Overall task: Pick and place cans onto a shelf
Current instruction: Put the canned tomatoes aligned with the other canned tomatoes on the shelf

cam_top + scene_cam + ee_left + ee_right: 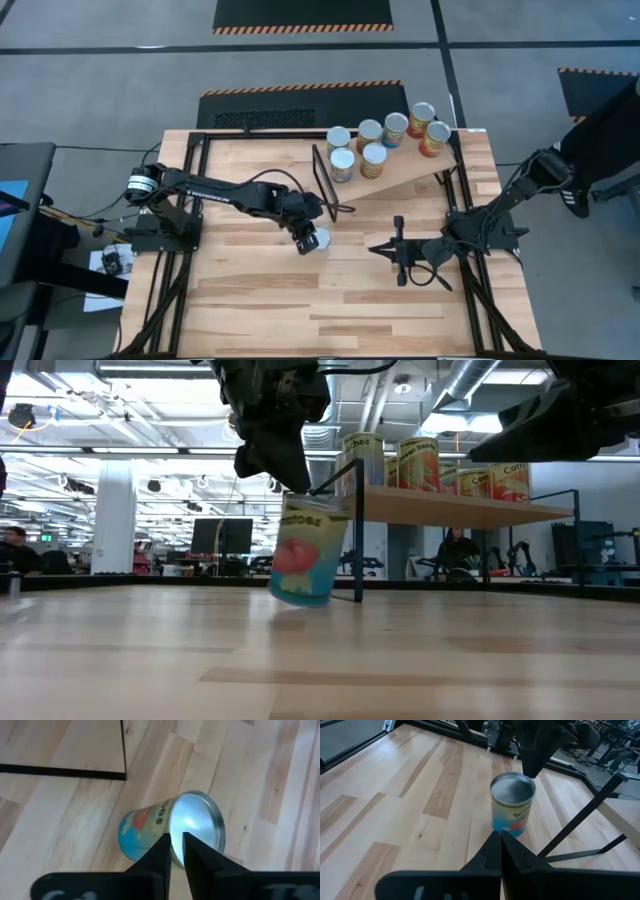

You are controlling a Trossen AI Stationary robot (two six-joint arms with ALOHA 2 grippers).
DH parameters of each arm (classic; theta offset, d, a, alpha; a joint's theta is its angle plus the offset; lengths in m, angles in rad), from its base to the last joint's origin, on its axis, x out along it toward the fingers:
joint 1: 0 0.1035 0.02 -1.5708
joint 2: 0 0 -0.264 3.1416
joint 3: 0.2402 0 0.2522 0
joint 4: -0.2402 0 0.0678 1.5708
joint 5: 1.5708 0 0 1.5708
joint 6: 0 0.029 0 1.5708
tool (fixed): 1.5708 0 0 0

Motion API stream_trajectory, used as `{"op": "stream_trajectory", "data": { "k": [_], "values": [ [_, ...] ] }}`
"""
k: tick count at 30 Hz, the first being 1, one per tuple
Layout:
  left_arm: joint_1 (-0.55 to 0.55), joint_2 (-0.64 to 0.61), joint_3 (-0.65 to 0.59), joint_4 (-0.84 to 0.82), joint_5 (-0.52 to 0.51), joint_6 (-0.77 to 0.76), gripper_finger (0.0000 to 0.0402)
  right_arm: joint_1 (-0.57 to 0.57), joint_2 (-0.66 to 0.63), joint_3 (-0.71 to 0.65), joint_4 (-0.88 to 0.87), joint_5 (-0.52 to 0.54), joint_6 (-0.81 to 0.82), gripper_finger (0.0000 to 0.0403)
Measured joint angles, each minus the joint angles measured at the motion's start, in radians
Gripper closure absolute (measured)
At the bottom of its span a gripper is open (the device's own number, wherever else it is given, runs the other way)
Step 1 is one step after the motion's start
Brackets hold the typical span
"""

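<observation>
So, almost there by my count. Nearest the camera side, one blue-labelled can [316,240] is not on the shelf [412,166] yet: it sits on the table [260,310] just in front of the shelf's black end frame, tipped over at an angle rather than standing flat. The left gripper [175,838] is right on top of that can's silver lid. Honestly I can't tell whether it has hold of the rim or is just touching it, because the contact spot is covered by the gripper itself.

The right gripper [499,836] is parked in front of the shelf's lower edge, a bit to the side of the loose can, jaws pressed together with nothing in them.

Further back, seven cans [374,158] are already standing on the shelf board, bunched along it. So that's seven placed, one left, if the total is eight.

Hard to make out: the shelf labels are half hidden behind each other from table level, and whether the tilted can's base touches the wood is unclear.
</observation>
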Motion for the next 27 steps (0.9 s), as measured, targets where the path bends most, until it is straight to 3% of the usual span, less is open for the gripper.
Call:
{"op": "stream_trajectory", "data": {
  "k": [8, 15, 21, 27],
  "values": [
    [-0.007, -0.009, -0.001, -0.002, -0.003, 0.090, 0.0345, 0.000, 0.000, 0.000, -0.002, 0.000, 0.000, 0.0393],
    [-0.078, -0.091, -0.064, 0.019, -0.064, 0.264, 0.0366, 0.000, 0.000, 0.000, -0.011, -0.001, 0.024, 0.0393],
    [-0.158, -0.294, -0.335, 0.315, -0.074, 0.276, 0.0397, -0.001, 0.011, 0.001, -0.014, -0.010, 0.086, 0.0393],
    [-0.193, -0.520, -0.673, 0.686, -0.125, 0.270, 0.0397, -0.048, 0.050, 0.020, 0.016, -0.015, 0.099, 0.0393]
  ]
}}
